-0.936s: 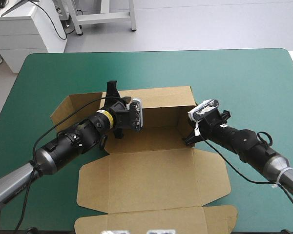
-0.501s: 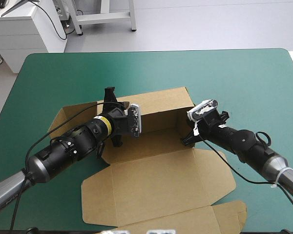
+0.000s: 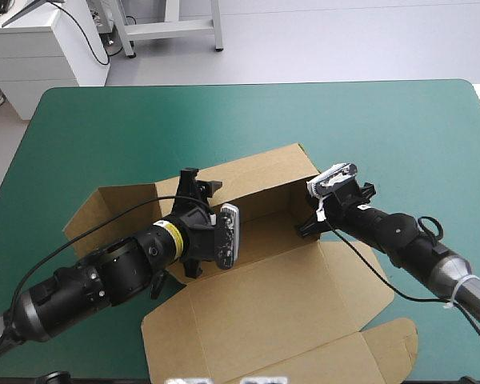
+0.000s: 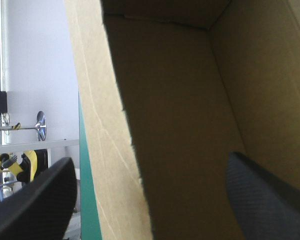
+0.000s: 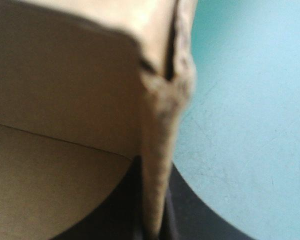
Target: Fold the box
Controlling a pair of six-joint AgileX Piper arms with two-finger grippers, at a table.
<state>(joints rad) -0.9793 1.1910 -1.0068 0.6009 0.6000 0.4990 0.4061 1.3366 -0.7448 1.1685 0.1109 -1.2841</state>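
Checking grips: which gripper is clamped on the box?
The right gripper, shut on the box at its end wall; the left gripper stands open astride the far wall.

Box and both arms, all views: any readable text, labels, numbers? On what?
None can be read.
The box: plain brown board, no print in any of the three views.
The yellow band on the left arm: any marking is too small to read.
The teal-green cover: no writing.
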